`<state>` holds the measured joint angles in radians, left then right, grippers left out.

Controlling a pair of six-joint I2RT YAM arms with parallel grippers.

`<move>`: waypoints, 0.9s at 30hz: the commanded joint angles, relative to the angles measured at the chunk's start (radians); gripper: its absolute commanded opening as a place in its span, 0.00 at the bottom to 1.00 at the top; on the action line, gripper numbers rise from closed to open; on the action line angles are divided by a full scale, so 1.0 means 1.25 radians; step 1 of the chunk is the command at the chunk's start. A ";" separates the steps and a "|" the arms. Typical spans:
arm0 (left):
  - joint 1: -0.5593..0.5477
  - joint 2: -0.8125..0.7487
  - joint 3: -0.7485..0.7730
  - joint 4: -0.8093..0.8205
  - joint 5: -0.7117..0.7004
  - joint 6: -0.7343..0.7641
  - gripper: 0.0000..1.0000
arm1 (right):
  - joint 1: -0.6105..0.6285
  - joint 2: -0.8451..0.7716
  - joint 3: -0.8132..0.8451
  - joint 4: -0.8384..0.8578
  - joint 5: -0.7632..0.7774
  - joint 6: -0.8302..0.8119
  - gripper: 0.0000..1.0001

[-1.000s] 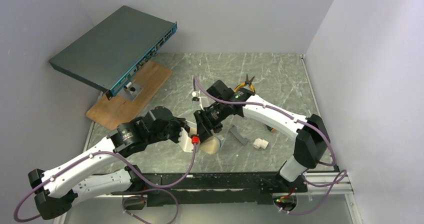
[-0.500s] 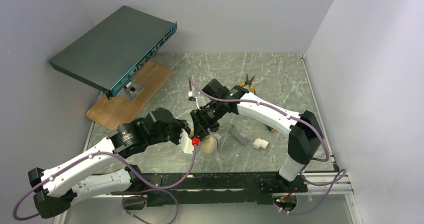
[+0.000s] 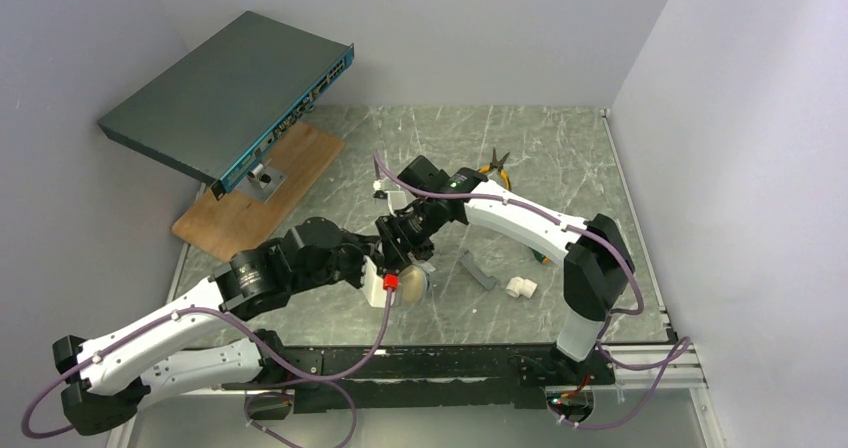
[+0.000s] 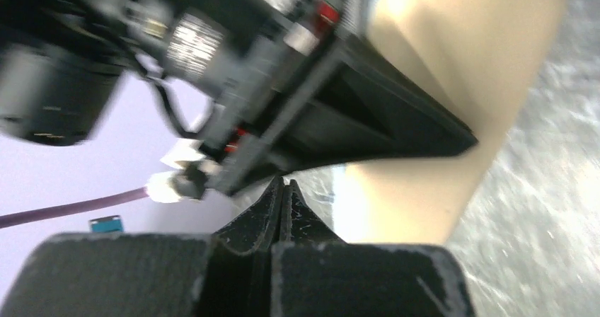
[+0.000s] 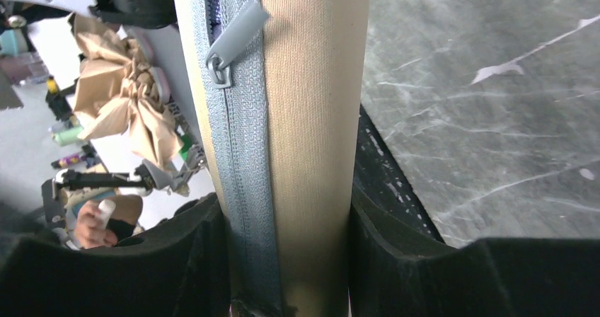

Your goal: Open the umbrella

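Seemingly the left tool [image 4: 283,192] is pinched shut on nothing, its tips in clear view. The right tool [image 5: 290,260] clamps the zipped beige case [image 5: 311,119]. No umbrella shows; it is presumably inside. A fumbled zipper pull [image 5: 237,34] could twist the case loose.

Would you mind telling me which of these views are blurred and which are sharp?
Left wrist view: blurred in part, the beige case soft-edged. Right wrist view: crisp on the zipper pull, background soft. Top external view: sharp and evenly lit.
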<state>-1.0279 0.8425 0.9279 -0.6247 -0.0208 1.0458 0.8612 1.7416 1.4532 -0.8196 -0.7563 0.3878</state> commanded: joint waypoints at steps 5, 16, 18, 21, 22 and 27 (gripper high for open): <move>-0.016 -0.088 0.003 0.293 -0.042 -0.138 0.19 | 0.000 -0.013 -0.005 0.035 0.045 0.051 0.00; -0.018 -0.231 -0.071 0.296 -0.152 -0.539 0.66 | -0.027 -0.069 -0.051 0.108 0.082 0.134 0.00; -0.019 -0.251 -0.083 0.261 -0.187 -0.648 0.68 | -0.033 -0.090 -0.078 0.152 0.074 0.169 0.00; -0.018 -0.260 -0.080 0.188 -0.237 -0.815 0.70 | -0.042 -0.123 -0.118 0.227 0.091 0.212 0.00; -0.019 -0.259 -0.074 0.162 -0.248 -0.884 0.70 | -0.046 -0.133 -0.129 0.251 0.096 0.226 0.00; -0.018 -0.245 -0.054 0.068 -0.265 -1.074 0.75 | -0.084 -0.156 -0.188 0.366 0.099 0.302 0.00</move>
<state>-1.0481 0.5240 0.8280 -0.4358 -0.2871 0.0017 0.7925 1.6054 1.2499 -0.5610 -0.6231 0.6460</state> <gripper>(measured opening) 0.719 0.506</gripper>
